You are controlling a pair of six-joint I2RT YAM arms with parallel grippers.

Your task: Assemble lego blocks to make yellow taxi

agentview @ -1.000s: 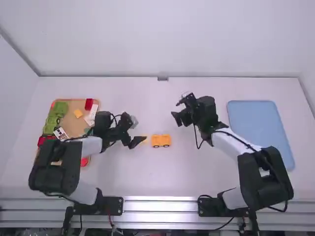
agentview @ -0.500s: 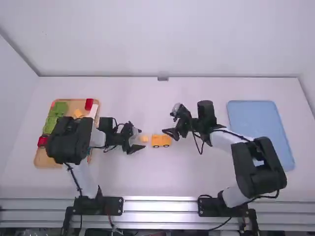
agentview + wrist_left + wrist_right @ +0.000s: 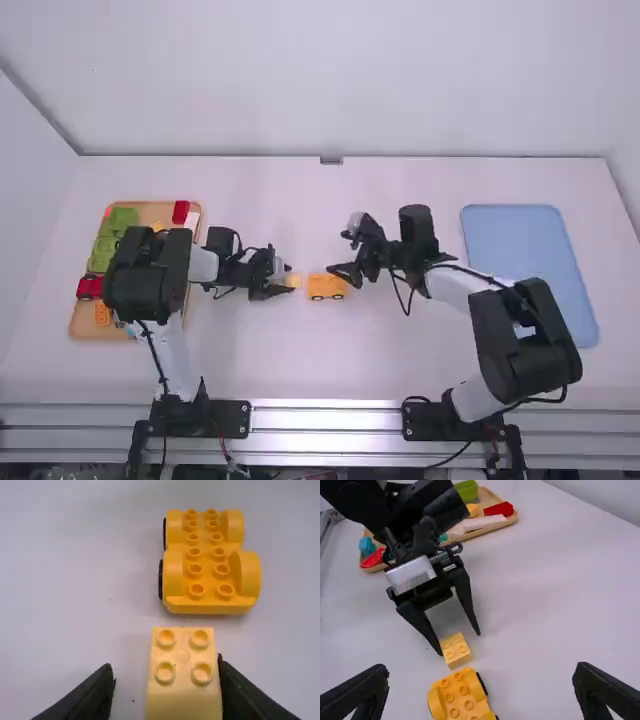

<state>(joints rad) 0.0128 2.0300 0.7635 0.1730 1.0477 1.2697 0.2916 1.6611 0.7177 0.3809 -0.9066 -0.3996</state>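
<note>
Straddling the small yellow block [image 3: 183, 667], here are the left fingers [image 3: 165, 663], parted, one right beside it, a gap showing on the other side: no grip on it! The block sits upright on the counter [image 3: 330, 370], just off the end of the wheeled base [image 3: 206, 580]. The right fingers [image 3: 481, 667] are spread wide and empty, over by the base's far end.

And how should this one handle? Light, I'd say, stiff hard plastic, hardly fragile, a touch slick on those smooth sides. Take it by two opposite flat sides, low enough to leave the studs alone, and square to the faces, or it could twist. The base probably rolls, so it may want steadying when pressed.

Now the looks: a pale yellow block, boxy, four round studs on top, two by two. The base is a deeper orange-yellow, rows of studs between rounded fenders, black wheels [image 3: 161, 579] peeking out at the side.
</note>
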